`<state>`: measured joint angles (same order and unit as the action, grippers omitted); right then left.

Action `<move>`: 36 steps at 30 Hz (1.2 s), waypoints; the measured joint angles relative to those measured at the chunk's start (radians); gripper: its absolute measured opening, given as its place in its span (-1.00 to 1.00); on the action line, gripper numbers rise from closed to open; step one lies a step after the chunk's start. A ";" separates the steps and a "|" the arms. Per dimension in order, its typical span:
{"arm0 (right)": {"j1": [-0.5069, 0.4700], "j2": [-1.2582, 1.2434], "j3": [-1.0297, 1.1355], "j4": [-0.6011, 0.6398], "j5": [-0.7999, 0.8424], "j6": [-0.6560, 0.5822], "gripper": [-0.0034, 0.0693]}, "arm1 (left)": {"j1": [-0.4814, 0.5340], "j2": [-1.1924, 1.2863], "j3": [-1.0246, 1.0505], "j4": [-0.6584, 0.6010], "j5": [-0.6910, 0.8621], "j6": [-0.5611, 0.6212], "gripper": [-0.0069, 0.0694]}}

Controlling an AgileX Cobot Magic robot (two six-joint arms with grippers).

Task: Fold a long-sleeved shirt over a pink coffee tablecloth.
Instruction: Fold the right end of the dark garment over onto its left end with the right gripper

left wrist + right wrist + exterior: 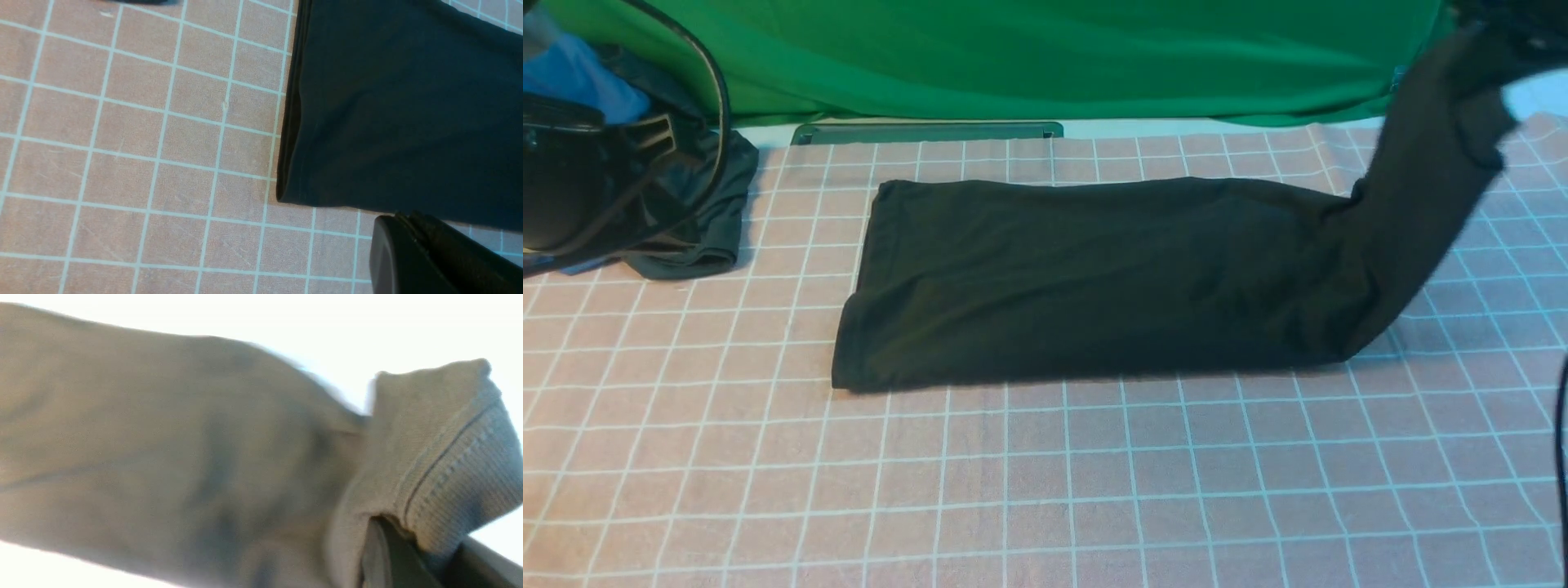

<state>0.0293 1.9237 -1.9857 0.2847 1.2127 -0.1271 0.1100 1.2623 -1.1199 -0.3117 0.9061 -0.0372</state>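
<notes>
At about 1 o'clock in the front view, the long-sleeved shirt (1111, 278) rises in a blurred band to the frame's corner, where the right gripper (1515, 24) is cropped and smeared. The right wrist view is washed out behind the cloth. The left gripper (429, 253) shows only as a cut-off dark tip; its chest print is hidden

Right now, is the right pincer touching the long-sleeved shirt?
Touching. The right wrist view shows the right pincer shut on a ribbed edge of the long-sleeved shirt; the front view shows that end lifted off the tablecloth.
</notes>
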 joint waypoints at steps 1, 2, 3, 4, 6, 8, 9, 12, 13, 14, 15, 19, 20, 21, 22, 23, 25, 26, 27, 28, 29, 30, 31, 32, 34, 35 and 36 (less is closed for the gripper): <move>0.024 0.001 -0.006 0.010 -0.007 0.004 -0.61 | 0.000 0.000 0.000 -0.003 0.000 0.000 -0.79; 0.057 0.002 -0.010 0.015 -0.018 0.009 -0.61 | 0.000 0.000 0.000 -0.009 0.000 0.000 -0.79; 0.106 0.004 -0.017 0.024 -0.042 0.026 -0.61 | 0.000 -0.001 0.000 -0.014 -0.001 0.000 -0.79; 0.138 0.007 -0.020 0.027 -0.065 0.034 -0.61 | 0.000 -0.001 0.000 -0.018 -0.001 0.004 -0.79; 0.208 0.013 -0.023 0.033 -0.108 0.054 -0.61 | 0.000 -0.001 0.000 -0.030 -0.004 0.019 -0.79; 0.280 0.030 -0.023 0.038 -0.160 0.084 -0.61 | 0.000 -0.001 0.000 -0.041 -0.007 0.025 -0.79; 0.312 0.041 -0.023 0.042 -0.186 0.096 -0.61 | 0.000 -0.001 0.000 -0.044 -0.007 0.029 -0.79; 0.402 0.081 -0.023 0.051 -0.279 0.127 -0.61 | 0.000 -0.001 0.000 -0.046 -0.007 0.037 -0.79; 0.423 0.092 -0.023 0.052 -0.306 0.135 -0.61 | 0.000 -0.001 0.000 -0.048 -0.007 0.044 -0.79; 0.443 0.102 -0.023 0.052 -0.332 0.137 -0.61 | 0.000 -0.001 0.000 -0.050 -0.007 0.046 -0.79; 0.471 0.118 -0.023 0.054 -0.368 0.144 -0.61 | 0.000 -0.001 0.000 -0.052 -0.007 0.047 -0.79; 0.531 0.168 -0.023 0.060 -0.456 0.167 -0.61 | 0.000 -0.001 0.000 -0.052 -0.007 0.048 -0.79; 0.548 0.186 -0.023 0.061 -0.482 0.179 -0.61 | 0.000 -0.001 0.000 -0.054 -0.007 0.048 -0.79; 0.558 0.201 -0.023 0.065 -0.501 0.183 -0.61 | 0.000 -0.001 0.000 -0.054 -0.007 0.048 -0.79; 0.566 0.212 -0.023 0.071 -0.516 0.184 -0.61 | 0.000 -0.001 0.000 -0.055 -0.007 0.049 -0.79; 0.573 0.224 -0.023 0.077 -0.530 0.185 -0.61 | 0.000 -0.001 0.000 -0.055 -0.007 0.050 -0.79; 0.590 0.253 -0.023 0.098 -0.568 0.189 -0.61 | 0.000 -0.001 0.000 -0.055 -0.007 0.050 -0.79; 0.595 0.261 -0.023 0.105 -0.580 0.189 -0.61 | 0.000 -0.001 0.000 -0.055 -0.007 0.050 -0.79; 0.605 0.274 -0.023 0.110 -0.604 0.190 -0.61 | 0.000 -0.001 0.000 -0.055 -0.007 0.050 -0.79; 0.613 0.286 -0.023 0.116 -0.624 0.193 -0.61 | 0.000 -0.001 0.000 -0.055 -0.007 0.050 -0.79; 0.618 0.296 -0.023 0.120 -0.640 0.195 -0.61 | 0.000 -0.001 0.000 -0.055 -0.006 0.051 -0.79; 0.626 0.312 -0.023 0.122 -0.663 0.196 -0.61 | 0.000 -0.001 0.000 -0.055 -0.006 0.051 -0.79; 0.632 0.324 -0.023 0.125 -0.680 0.196 -0.61 | 0.000 -0.001 0.000 -0.055 -0.006 0.051 -0.79; 0.633 0.327 -0.023 0.126 -0.683 0.198 -0.61 | 0.000 -0.001 0.000 -0.055 -0.006 0.051 -0.79; 0.642 0.359 -0.023 0.130 -0.717 0.203 -0.60 | 0.000 -0.001 0.000 -0.055 -0.006 0.051 -0.79; 0.644 0.361 -0.023 0.131 -0.719 0.204 -0.60 | 0.000 -0.001 0.000 -0.055 -0.006 0.052 -0.79; 0.648 0.376 -0.023 0.134 -0.736 0.211 -0.57 | 0.000 -0.001 0.000 -0.055 -0.005 0.052 -0.79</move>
<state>0.6769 2.2995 -2.0082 0.4190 0.4768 0.0838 0.1100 1.2609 -1.1199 -0.3666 0.9014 0.0150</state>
